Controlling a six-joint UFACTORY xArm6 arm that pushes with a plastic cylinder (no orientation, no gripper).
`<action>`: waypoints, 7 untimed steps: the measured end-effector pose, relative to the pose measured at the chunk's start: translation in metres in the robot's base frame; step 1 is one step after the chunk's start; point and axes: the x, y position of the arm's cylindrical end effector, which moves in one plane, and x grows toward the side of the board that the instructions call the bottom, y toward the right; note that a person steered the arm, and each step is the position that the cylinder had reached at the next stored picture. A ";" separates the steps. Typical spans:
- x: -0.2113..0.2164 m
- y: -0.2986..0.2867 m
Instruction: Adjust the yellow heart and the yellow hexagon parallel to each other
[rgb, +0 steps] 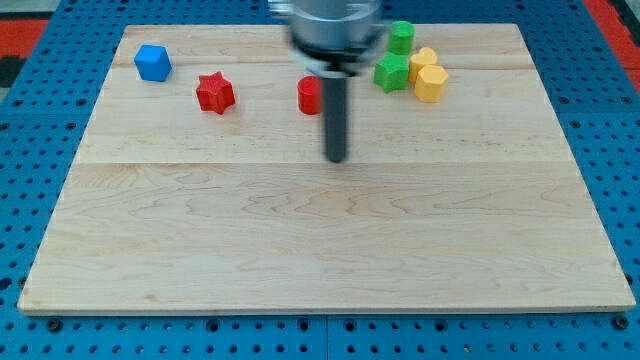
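Bench (200, 250) of pale wood planks, with your tip (336, 158) resting on bare wood just below the red block (309, 95), whose shape the rod partly hides. You have no hand here, only the rod. Toward the view's top right, the yellow heart (423, 62) touches the yellow hexagon (431, 83), beside a green star-shaped block (391, 72) and a green block (401, 37). At left sit a red star (214, 92) and a blue cube (153, 62).
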 end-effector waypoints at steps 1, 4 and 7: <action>-0.022 0.115; -0.137 0.119; -0.109 0.094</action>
